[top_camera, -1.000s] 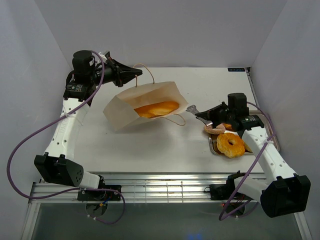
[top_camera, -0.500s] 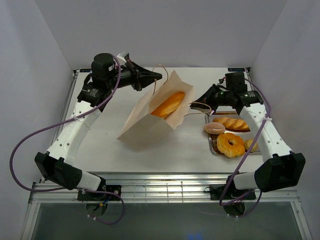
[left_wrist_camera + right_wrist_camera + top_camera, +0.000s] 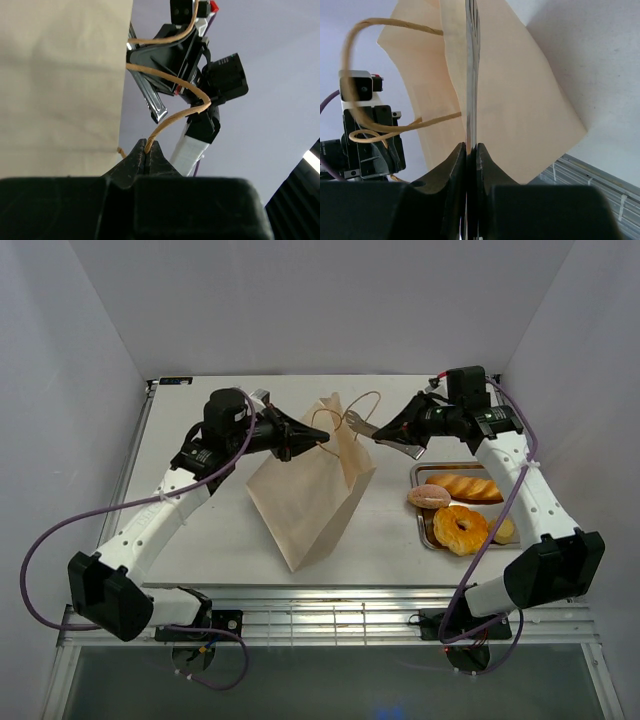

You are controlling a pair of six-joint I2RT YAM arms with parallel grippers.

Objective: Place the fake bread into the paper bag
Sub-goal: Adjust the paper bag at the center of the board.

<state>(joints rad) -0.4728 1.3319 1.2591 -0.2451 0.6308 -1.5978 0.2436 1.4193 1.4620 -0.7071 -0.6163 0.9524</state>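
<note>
The tan paper bag [image 3: 310, 495] stands upright mid-table, its mouth at the top. My left gripper [image 3: 321, 443] is shut on one cord handle [image 3: 172, 117], clamped at its tips [image 3: 146, 150]. My right gripper [image 3: 386, 432] is shut on the metal tongs [image 3: 358, 421], whose tip is hooked into the other handle loop [image 3: 368, 400]. In the right wrist view the gripper [image 3: 471, 148] squeezes the tongs [image 3: 471, 75] flat in front of the bag [image 3: 520, 100]. Fake bread lies in the tray: a ridged loaf [image 3: 464, 486], a pinkish bun [image 3: 428, 496], a ring bun [image 3: 460, 530] and a small round roll. The bag's inside is hidden.
The silver tray [image 3: 423, 523] sits at the right, near the table's front edge. Pale grey walls close in the table at the back and on both sides. A metal rail [image 3: 330, 610] runs along the front.
The bag has been pulled up from lying on its side to standing upright and moved right to mid-table. Both grippers have come to its top. The bread inside no longer shows.
</note>
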